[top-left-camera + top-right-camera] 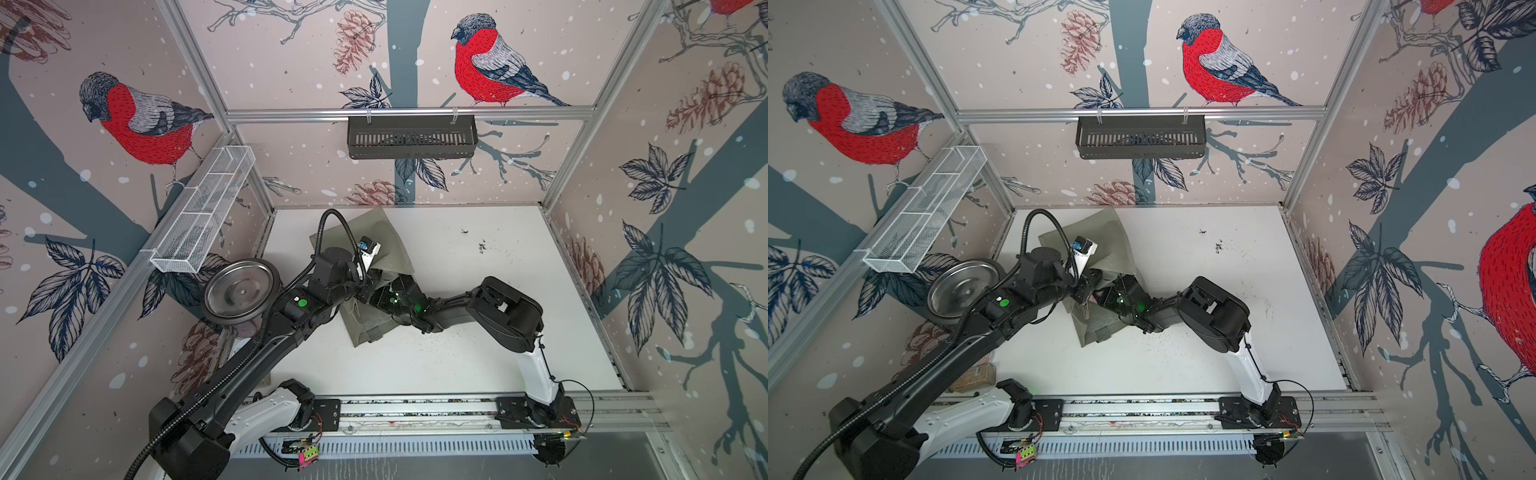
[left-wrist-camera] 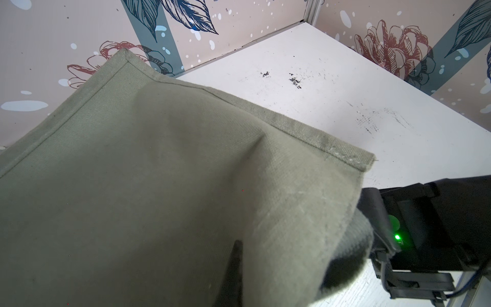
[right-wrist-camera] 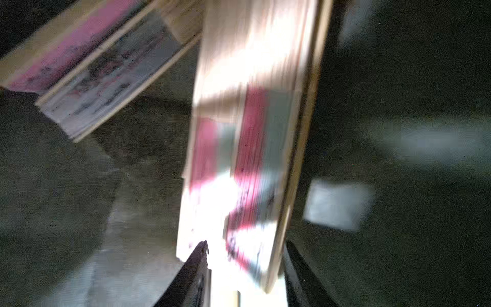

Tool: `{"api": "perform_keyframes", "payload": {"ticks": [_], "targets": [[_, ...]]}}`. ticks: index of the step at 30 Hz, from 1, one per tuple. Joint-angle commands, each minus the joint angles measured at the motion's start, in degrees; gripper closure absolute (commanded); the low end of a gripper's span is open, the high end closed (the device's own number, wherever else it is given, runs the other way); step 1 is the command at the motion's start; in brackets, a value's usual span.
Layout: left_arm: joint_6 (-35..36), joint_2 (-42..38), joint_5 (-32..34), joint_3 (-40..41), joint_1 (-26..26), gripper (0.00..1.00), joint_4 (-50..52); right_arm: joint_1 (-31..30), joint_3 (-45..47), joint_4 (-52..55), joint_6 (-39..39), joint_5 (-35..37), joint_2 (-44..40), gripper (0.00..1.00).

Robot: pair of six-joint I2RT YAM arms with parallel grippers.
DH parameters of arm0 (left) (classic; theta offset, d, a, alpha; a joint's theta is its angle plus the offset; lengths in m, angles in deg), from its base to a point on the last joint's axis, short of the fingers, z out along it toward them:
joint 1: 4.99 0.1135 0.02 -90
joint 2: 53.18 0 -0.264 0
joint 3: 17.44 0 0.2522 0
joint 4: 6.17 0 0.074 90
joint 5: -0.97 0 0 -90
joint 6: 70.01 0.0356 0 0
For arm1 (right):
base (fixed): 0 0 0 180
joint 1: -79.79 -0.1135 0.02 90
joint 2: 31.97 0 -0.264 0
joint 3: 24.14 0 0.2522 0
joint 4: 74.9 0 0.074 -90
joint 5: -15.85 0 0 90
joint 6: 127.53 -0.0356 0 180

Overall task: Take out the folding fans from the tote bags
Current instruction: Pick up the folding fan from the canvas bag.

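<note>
Right gripper (image 3: 245,248) is deep inside the tote bag (image 2: 159,172), its jaws part-open astride a folding fan (image 3: 247,133); whether they clamp it, I cannot tell. Left gripper (image 1: 364,291), closed, pinches the bag's cloth left of the bench (image 1: 478,353) middle. I judge extraction is in hand, and next comes a firm grip and a straight pull. A second fan (image 3: 93,66) lies beyond, and the cloth may snag. A steel bowl (image 1: 241,286) sits at the left edge.
</note>
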State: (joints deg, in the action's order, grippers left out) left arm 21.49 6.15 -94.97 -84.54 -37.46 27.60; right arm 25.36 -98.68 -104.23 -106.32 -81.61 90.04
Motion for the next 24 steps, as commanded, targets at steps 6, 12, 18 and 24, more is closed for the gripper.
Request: {"api": "perform_keyframes", "payload": {"ticks": [6, 12, 18, 24], "targets": [[0.7, 0.0, 0.2, -0.3, -0.8, 1.00, -2.0, -0.7, 0.4, -2.7, -0.1, -1.2, -1.4, 0.58], [0.7, -0.1, 0.4, -0.2, -0.8, 1.00, -2.0, -0.6, -0.7, -1.1, -0.2, -1.3, -1.3, 0.60], [0.7, 0.2, 0.7, 0.0, -1.4, 1.00, -1.9, -0.9, -0.7, -1.0, 0.3, -0.2, -0.3, 0.59], [0.8, 0.4, 0.7, -0.4, -1.3, 1.00, -1.8, 0.1, -2.5, -2.5, -3.5, -2.8, 3.4, 0.52]]}}
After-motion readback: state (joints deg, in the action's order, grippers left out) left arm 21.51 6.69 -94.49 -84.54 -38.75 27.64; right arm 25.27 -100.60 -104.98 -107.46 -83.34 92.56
